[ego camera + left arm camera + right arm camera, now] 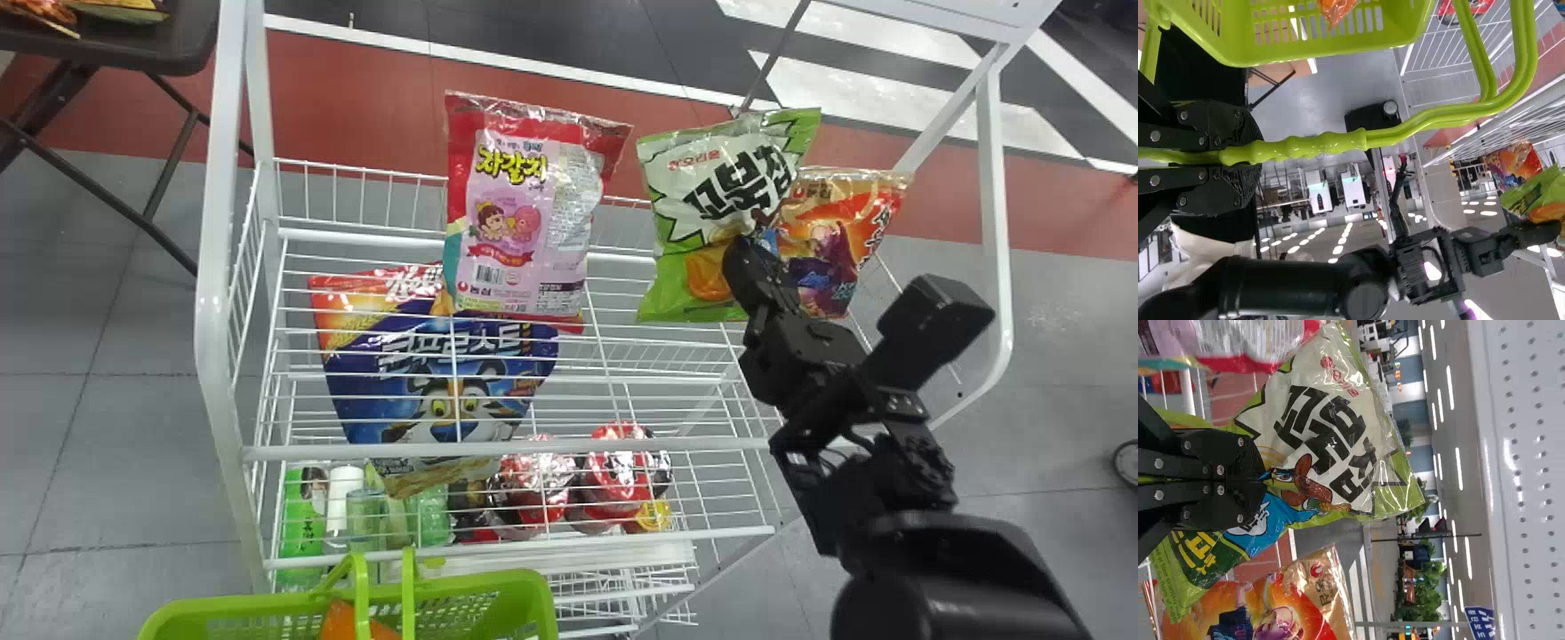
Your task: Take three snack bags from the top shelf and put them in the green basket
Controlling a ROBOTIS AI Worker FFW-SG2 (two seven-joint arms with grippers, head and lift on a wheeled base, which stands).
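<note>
Head view: R claw [1263, 480] clamped on green snack bag [729, 169], far R, prob. for firm lift; L claw [1258, 155] clamped on handle [1405, 131], prob. to steady green basket [511, 584], near L.

- Rows of ceiling lamps [1338, 250] throw bright white light down from above, showing as long glowing strips from the right wrist.
- The crinkled film of the pink snack bag [517, 222] catches pale glare near one side.
- Small, hard glints scatter over the green snack bag [1338, 420].
- Under the rack's wires, the red packs [613, 471] shine with white highlights.
- Along the grey floor [133, 373] I see soft, fairly even light.
- The black right arm [822, 427] looks dark, its highlights faint.
</note>
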